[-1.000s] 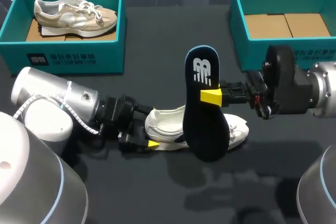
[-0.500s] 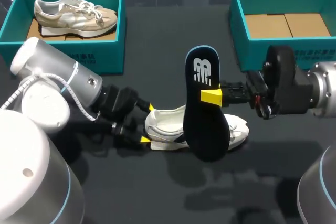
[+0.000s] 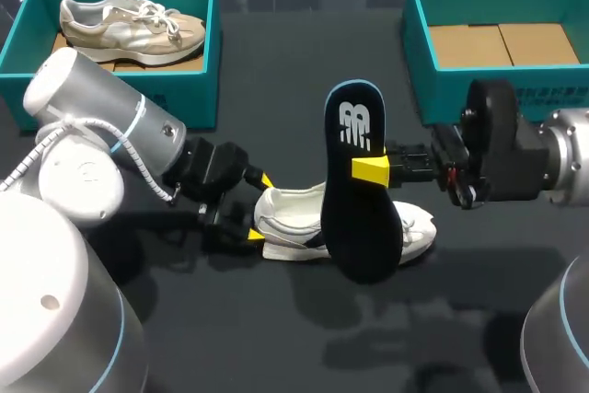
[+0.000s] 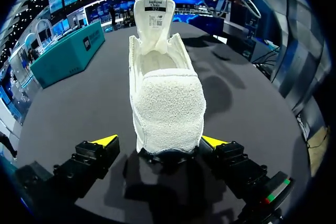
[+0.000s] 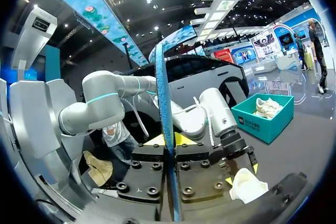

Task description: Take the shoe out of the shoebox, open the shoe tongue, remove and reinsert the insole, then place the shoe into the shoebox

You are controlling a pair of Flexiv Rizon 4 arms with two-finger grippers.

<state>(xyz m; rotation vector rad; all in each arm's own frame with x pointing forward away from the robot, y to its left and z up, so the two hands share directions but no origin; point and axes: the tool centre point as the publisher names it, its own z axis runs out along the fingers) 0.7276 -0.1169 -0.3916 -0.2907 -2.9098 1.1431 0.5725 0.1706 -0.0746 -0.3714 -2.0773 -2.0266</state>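
Observation:
A white shoe (image 3: 313,227) lies on the dark table, toe toward my right arm. My left gripper (image 3: 259,209) stands open at its heel. In the left wrist view the fuzzy heel (image 4: 167,103) sits between the yellow fingertips (image 4: 105,140), with a small gap on the left only. My right gripper (image 3: 371,169) is shut on the dark insole (image 3: 354,200), holding it on end above the shoe's front half. In the right wrist view the insole (image 5: 164,103) shows edge-on between the closed fingers of the right gripper (image 5: 169,140), with the shoe (image 5: 247,184) beyond.
A teal shoebox (image 3: 120,98) at the back left holds a beige shoe (image 3: 129,25). A second teal shoebox (image 3: 419,52) at the back right shows only its cardboard floor. Bare dark table lies in front of the white shoe.
My left arm has swung back and its gripper has risen and turned, so the open fingers now straddle the shoe's heel. The right arm and insole have not moved.

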